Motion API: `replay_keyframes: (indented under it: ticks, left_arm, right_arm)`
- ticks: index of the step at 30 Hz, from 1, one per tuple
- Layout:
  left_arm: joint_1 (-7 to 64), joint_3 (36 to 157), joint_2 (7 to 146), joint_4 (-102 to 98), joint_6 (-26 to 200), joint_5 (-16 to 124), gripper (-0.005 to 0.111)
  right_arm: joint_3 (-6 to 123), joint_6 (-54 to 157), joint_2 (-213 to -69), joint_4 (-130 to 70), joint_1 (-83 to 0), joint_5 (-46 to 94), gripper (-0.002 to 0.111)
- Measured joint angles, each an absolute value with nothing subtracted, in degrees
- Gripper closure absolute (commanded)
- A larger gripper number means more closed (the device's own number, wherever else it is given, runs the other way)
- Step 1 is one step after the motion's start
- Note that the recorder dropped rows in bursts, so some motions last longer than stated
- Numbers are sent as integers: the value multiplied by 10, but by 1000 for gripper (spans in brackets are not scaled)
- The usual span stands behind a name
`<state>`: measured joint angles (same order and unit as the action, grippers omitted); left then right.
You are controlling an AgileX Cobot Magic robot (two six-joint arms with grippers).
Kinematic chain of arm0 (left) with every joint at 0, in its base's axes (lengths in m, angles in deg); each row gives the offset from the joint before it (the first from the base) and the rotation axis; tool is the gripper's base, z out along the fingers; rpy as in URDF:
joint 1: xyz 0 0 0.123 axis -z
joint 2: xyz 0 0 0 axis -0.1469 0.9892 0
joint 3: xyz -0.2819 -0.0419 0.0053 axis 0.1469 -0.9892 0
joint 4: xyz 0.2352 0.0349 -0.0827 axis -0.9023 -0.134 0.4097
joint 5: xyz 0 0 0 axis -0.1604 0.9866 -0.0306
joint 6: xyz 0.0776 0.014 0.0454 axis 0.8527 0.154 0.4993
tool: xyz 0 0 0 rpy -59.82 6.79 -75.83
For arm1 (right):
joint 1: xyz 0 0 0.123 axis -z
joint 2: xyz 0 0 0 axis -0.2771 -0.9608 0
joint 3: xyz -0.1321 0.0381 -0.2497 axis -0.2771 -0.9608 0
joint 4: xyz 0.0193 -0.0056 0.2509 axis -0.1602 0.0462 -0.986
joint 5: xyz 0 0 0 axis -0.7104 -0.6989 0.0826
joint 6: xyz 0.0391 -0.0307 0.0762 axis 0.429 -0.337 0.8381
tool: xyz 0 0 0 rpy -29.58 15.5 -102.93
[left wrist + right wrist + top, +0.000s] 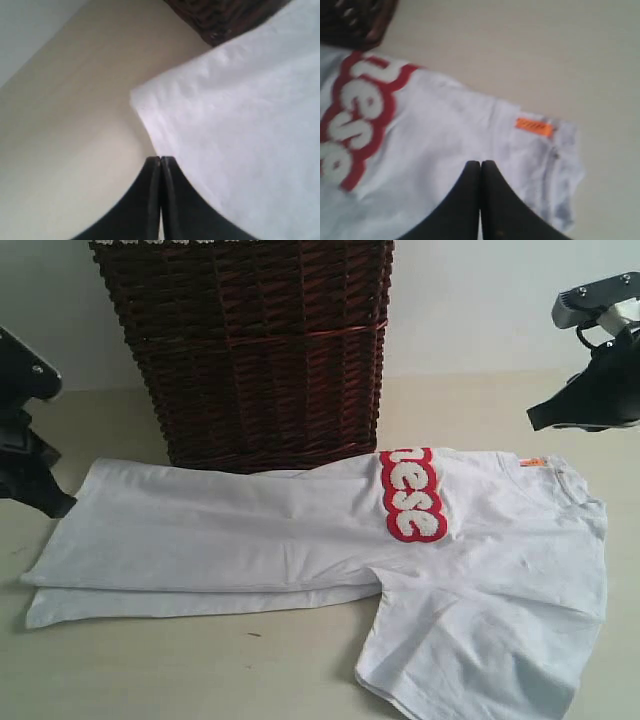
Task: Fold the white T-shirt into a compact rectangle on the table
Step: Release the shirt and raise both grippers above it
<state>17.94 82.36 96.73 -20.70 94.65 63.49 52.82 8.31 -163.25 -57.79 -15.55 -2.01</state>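
1. Position of the workpiece: the white T-shirt lies flat on the tabletop, directly in front of the wicker basket; the collar end with the orange tag lies at the right of the exterior view, the hem end at the left.

2. Progress, as judged: one lengthwise fold appears to be made; two stacked layers show at the hem end, the lower edge projecting just beyond the upper, and the red band of lettering is cut off at a fold line. The near sleeve is spread outward and not yet turned in; the shirt is long, not compact. Remaining work, as judged: turn in the sleeve side, then fold hem toward collar until a rectangle results.

3. Left pincer: jaws pressed together, no cloth between them; it hangs at the shirt's edge near a hem corner, bare tabletop on one side.

4. Right pincer: jaws pressed together, holding nothing; it is positioned above the shirt near the collar, the orange tag close by.

5. Containers: the basket is the only one; its interior is out of view, so contents cannot be told; only a strip of white lace trim shows at its rim.
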Motion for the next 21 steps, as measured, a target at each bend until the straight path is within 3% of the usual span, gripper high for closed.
replay_keyframes:
  ticks: [4, 9, 21]
  left_arm:
    - [218, 859, 967, -92, 1037, 794, 107]
    - [222, 868, 987, 83, 1185, 924, 107]
    - [220, 872, 1115, 118, 1176, 816, 107]
  right_arm:
    - [545, 84, -1633, -582, -156, -150, 108]
    - [523, 98, -1635, -582, -156, -194, 108]
    - [508, 110, -1637, -582, -156, -160, 108]
